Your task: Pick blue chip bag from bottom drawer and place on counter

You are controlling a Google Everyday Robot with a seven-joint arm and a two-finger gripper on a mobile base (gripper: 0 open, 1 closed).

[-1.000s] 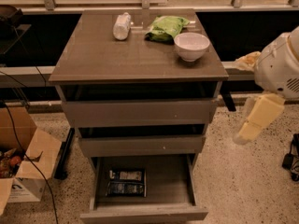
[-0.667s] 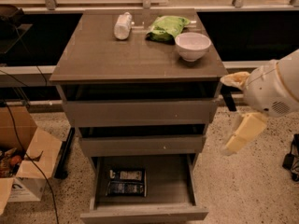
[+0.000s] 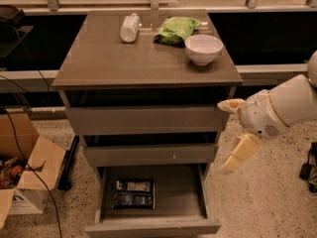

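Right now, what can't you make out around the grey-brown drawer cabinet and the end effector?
Camera view:
Rear of the bottom drawer, behind the glossy navy-blue chip bag: hidden under the middle drawer's front.
Insides of that drawer and the top drawer: dark, behind their fronts.
Arm behind the open cream end effector, right of the drawers: cut off by the right edge.
Cardboard box: cut off by the left edge.

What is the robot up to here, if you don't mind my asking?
A one-armed robot is set to move the blue chip bag from the open bottom drawer to the counter. The bag lies flat on the drawer floor, not yet grasped. The end effector hangs open and empty, right of the middle drawer, above and right of the bag. A bowl and a green bag sit on the counter.
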